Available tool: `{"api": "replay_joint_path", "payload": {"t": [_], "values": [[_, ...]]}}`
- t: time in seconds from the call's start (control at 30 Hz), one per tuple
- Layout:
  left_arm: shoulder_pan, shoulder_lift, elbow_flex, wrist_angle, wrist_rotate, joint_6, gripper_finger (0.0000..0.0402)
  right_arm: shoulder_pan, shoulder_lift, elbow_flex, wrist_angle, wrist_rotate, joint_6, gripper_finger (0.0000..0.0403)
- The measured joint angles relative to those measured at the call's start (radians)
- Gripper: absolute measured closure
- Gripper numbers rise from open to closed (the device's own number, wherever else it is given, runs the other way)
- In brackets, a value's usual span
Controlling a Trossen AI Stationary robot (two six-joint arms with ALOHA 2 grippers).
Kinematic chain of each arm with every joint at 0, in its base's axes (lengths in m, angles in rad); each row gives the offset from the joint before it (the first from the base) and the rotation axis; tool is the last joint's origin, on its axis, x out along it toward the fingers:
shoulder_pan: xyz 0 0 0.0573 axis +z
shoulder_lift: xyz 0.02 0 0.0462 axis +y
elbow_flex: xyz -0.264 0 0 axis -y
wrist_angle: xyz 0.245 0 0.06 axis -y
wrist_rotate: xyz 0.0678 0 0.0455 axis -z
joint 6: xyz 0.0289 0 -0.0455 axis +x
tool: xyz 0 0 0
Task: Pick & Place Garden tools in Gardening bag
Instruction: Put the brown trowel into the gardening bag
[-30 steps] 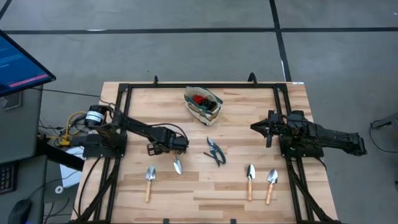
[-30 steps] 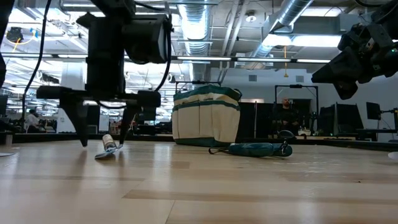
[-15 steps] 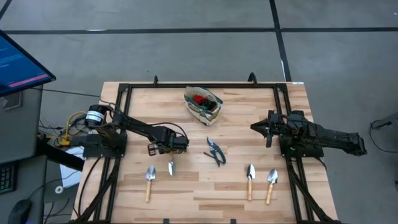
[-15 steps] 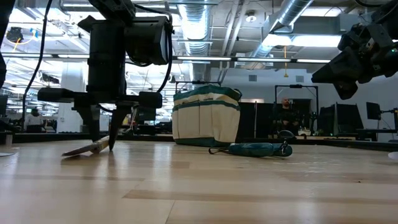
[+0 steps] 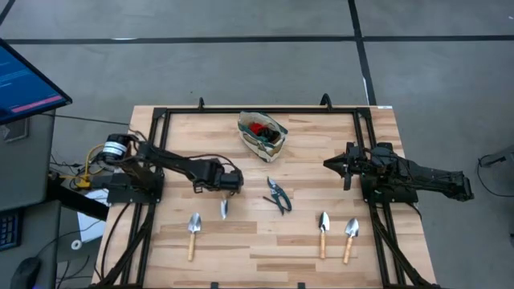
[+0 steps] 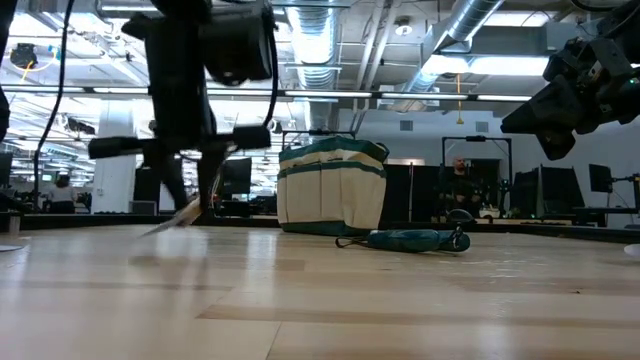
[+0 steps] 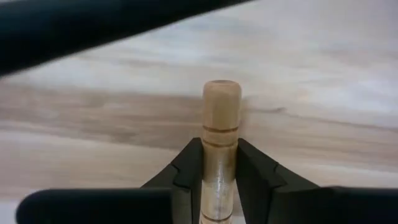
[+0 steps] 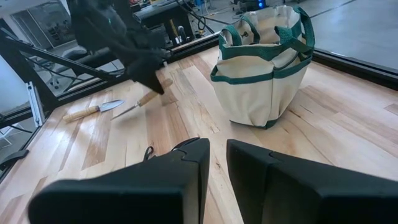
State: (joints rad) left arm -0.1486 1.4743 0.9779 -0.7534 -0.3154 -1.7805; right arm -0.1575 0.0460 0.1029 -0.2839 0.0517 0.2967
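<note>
My left gripper is shut on a wooden-handled trowel at the table's left-middle; its silver blade points toward the near edge and slants down. Whether the blade tip touches the wood I cannot tell. The beige, green-trimmed bag stands at the far middle with red and black things inside. Dark shears lie just right of my left gripper. One trowel lies near left, and two trowels near right. My right gripper hovers shut at the right. My left gripper pinches the trowel's wooden handle between its two fingers, a short way back from the rounded free end. The fingers come from above, slanting down, and lie across the handle. The trowel is tilted, blade end lower.
A black metal frame runs around the table's far and side edges. Bare wood lies between the bag and the shears, and along the near middle. A monitor stands off the table's left.
My left gripper has shut on the trowel's handle, having stood open astride it. It has then risen a little and turned. The trowel lay on the table and its handle end is now raised, the blade swung slightly toward the left.
</note>
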Motion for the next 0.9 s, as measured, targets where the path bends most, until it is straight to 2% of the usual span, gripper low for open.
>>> {"api": "replay_joint_path", "payload": {"t": [0.17, 0.33, 0.47, 0.6, 0.8, 0.9], "values": [[0.0, -0.105, 0.0, 0.006, -0.116, 0.051, 0.0335, 0.0, 0.0, 0.0, 0.0, 0.0, 0.0, 0.0352], [-0.001, -0.22, 0.0, 0.025, -0.287, 0.074, 0.0335, 0.0, 0.0, 0.0, 0.0, 0.0, 0.0, 0.0352], [0.0, -0.292, 0.0, 0.129, -0.436, 0.194, 0.0335, 0.0, 0.0, 0.0, 0.0, 0.0, 0.0, 0.0352], [0.012, -0.332, 0.0, 0.317, -0.542, 0.413, 0.0335, -0.001, 0.0, 0.0, 0.0, 0.0, 0.0, 0.0352], [0.062, -0.329, 0.0, 0.712, -0.621, 0.889, 0.0335, -0.001, 0.0, 0.0, 0.0, 0.0, 0.0, 0.0352], [0.087, -0.318, 0.0, 0.84, -0.656, 1.117, 0.0335, -0.001, 0.0, 0.0, 0.0, 0.0, 0.0, 0.0352]]}}
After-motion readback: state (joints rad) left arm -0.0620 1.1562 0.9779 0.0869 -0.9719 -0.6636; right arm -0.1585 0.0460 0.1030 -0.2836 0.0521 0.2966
